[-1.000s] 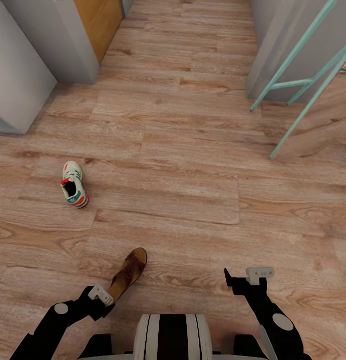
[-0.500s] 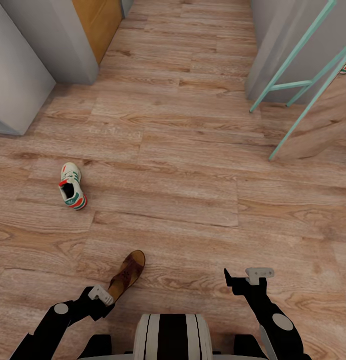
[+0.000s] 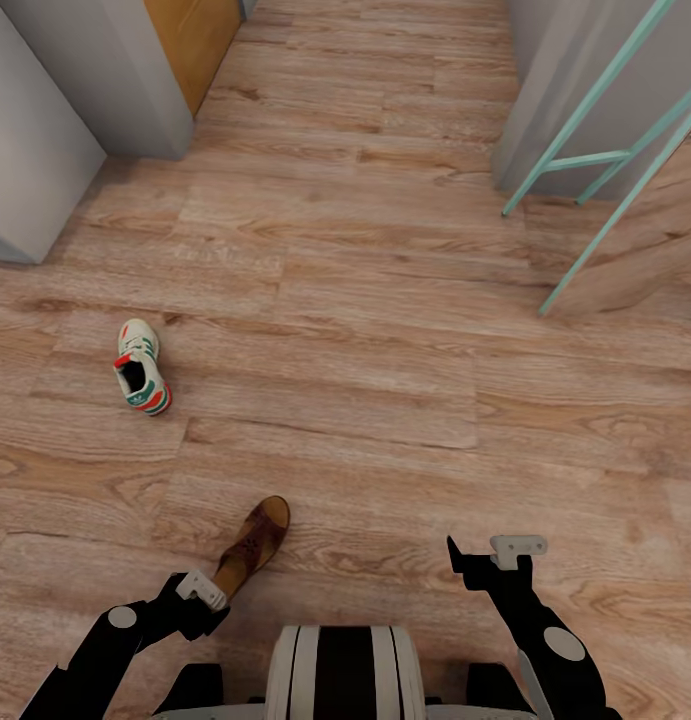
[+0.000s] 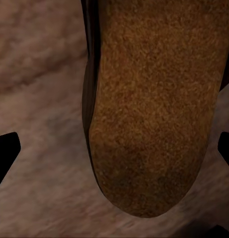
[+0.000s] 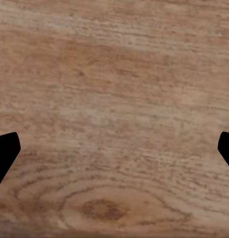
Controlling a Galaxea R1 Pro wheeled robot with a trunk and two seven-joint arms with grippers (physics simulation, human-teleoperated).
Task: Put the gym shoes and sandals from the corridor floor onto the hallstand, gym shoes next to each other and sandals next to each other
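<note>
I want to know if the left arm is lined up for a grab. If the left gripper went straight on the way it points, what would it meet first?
Most likely the sandal: it lies between the left gripper and its open fingertips, with floor beside it. How far off it is cannot be told.

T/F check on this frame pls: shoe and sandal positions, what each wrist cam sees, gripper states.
1. The gym shoe lies on the corridor floor. True.
2. The sandal already sits on a shelf. False: it lies on the floor just ahead of the left gripper.
3. The left wrist view shows the sandal's tan footbed between the open fingers. True.
4. The right gripper holds a shoe. False: it is open, with bare floor planks beneath it.
5. The gym shoe touches the sandal. False: they lie apart, the shoe farther from the robot and to its left.
</note>
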